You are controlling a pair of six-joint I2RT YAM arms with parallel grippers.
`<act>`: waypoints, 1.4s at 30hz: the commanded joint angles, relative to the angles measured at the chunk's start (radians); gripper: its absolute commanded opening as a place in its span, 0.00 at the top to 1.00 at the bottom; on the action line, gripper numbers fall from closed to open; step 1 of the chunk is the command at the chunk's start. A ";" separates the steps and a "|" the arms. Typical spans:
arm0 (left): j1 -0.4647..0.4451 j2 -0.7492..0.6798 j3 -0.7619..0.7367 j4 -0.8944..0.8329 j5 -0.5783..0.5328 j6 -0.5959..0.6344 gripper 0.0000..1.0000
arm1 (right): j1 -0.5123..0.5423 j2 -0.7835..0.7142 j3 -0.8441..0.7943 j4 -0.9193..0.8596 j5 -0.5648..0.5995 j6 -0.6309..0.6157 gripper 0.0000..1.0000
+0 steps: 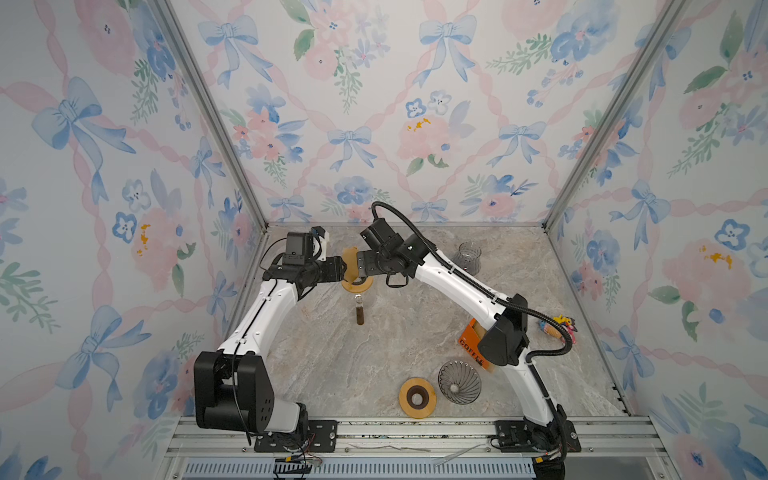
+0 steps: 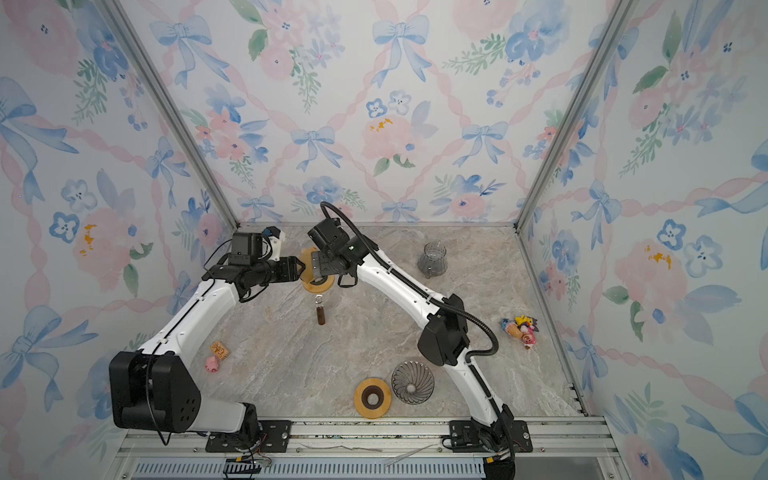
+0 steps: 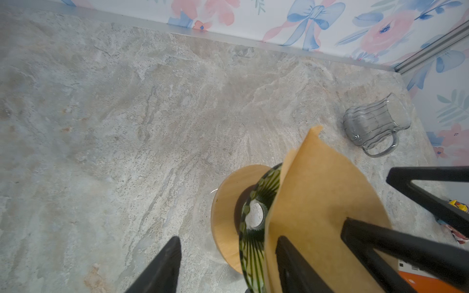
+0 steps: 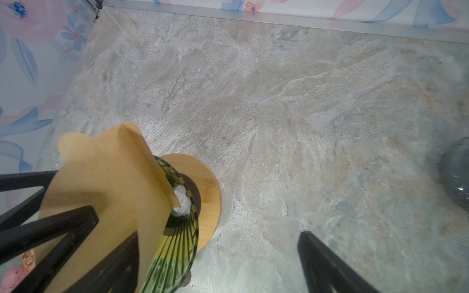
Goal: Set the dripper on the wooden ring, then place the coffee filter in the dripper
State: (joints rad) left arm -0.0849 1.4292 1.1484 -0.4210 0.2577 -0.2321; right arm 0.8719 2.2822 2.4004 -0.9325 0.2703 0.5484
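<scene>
The left fingers and right fingers are spread, pinching nothing; the coffee filter stands half-seated in the dripper between both pairs. Nudge it down gently without tipping the dripper.

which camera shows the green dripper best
The right wrist view: the green dripper shows its ribbed wall and bottom hole clearly. The left wrist view shows a narrower slice. In both top views it is barely visible behind the filter.
</scene>
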 commanded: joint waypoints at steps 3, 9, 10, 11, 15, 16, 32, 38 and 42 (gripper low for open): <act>0.002 0.020 0.024 -0.020 -0.018 0.012 0.37 | -0.019 0.017 -0.010 -0.040 0.020 0.018 0.04; 0.003 0.035 0.036 -0.020 -0.009 0.014 0.37 | -0.030 0.022 -0.020 -0.038 0.009 0.022 0.04; 0.001 0.038 0.038 -0.019 -0.008 0.014 0.37 | -0.032 0.024 -0.022 -0.037 0.007 0.023 0.04; 0.002 0.044 0.042 -0.020 -0.008 0.014 0.37 | -0.033 0.025 -0.025 -0.034 0.005 0.023 0.04; 0.002 0.054 0.050 -0.020 -0.002 0.013 0.37 | -0.040 0.022 -0.042 -0.024 -0.011 0.024 0.04; 0.002 0.055 0.051 -0.019 -0.003 0.013 0.36 | -0.042 0.022 -0.046 -0.022 -0.015 0.026 0.04; 0.010 0.078 0.057 -0.020 -0.010 0.008 0.35 | -0.045 -0.055 -0.170 0.167 -0.130 -0.014 0.04; 0.011 0.083 0.059 -0.019 -0.008 0.008 0.35 | -0.045 -0.032 -0.139 0.146 -0.117 -0.015 0.04; 0.014 0.084 0.059 -0.020 -0.019 0.001 0.35 | -0.045 -0.038 -0.145 0.156 -0.112 -0.015 0.04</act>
State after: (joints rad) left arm -0.0826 1.4990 1.1870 -0.4213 0.2501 -0.2321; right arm 0.8326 2.2799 2.2364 -0.7883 0.1566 0.5461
